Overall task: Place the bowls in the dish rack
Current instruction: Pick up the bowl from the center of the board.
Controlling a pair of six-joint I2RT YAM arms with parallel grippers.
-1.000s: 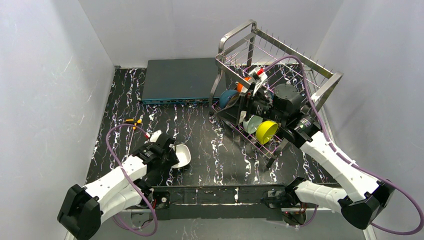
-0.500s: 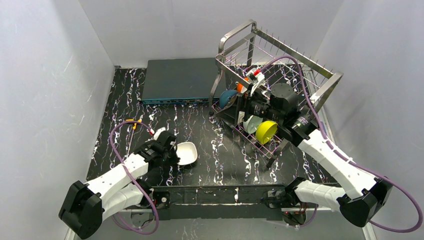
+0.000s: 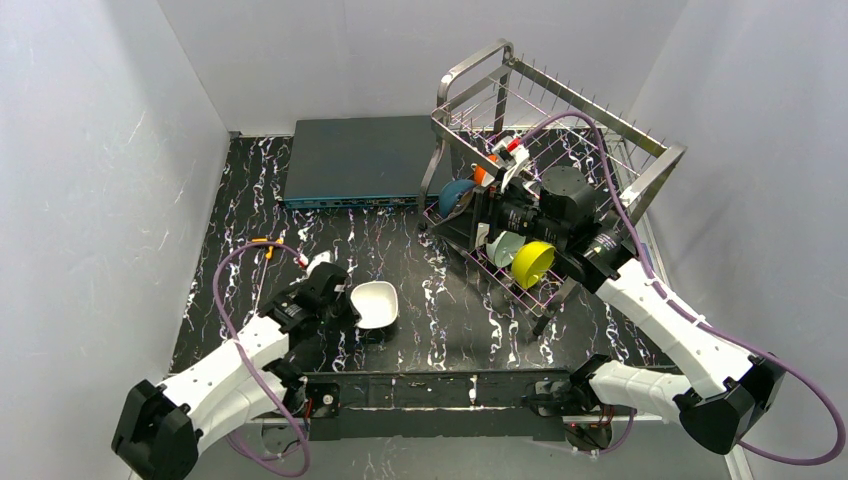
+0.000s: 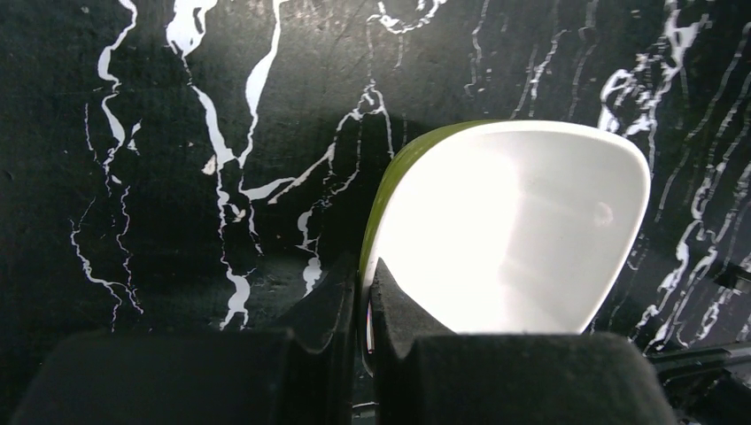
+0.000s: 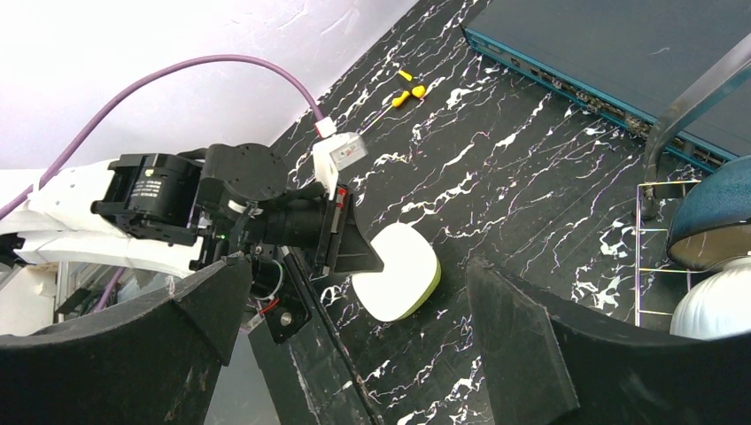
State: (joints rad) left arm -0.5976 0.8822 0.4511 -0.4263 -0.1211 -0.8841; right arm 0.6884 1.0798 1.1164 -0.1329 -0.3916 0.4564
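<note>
Top view, bench [image 3: 430, 300]: matt black with white marble veining.
Top view, dish rack [image 3: 560, 125]: shiny steel wire with rows of upright prongs and rounded tube end frames, set askew at the far right.
Top view, bowls in rack: a yellow bowl [image 3: 533, 262], a pale green bowl [image 3: 504, 247] and a dark blue bowl [image 3: 455, 196] stand on edge in the lower tier. An orange bowl [image 3: 481, 172] is mostly hidden.
Top view, right arm [image 3: 655, 305]: its dark wrist covers the middle of the rack, and its tip cannot be picked out.
Top view, grey-blue box [image 3: 355, 158]: flat and rectangular, at the back.
Top view, white bowl [image 3: 376, 303]: tilted, near the front left.
Left wrist, left fingers [image 4: 341, 297]: dark matt wedges pinched tight on the white bowl's rim, one inside and one outside.
Left wrist, bowl surface: glossy white inside, yellow-green outside, its near edge covered by the fingers.
Right wrist, right fingers [image 5: 186, 345]: two broad dark blocks spread wide with nothing between them, their bases cut off below.
Right wrist, white bowl: far off, clamped on edge. Whether it touches the bench cannot be told.
Right wrist, rack: only a tube, a few wires and two cropped bowls show.
</note>
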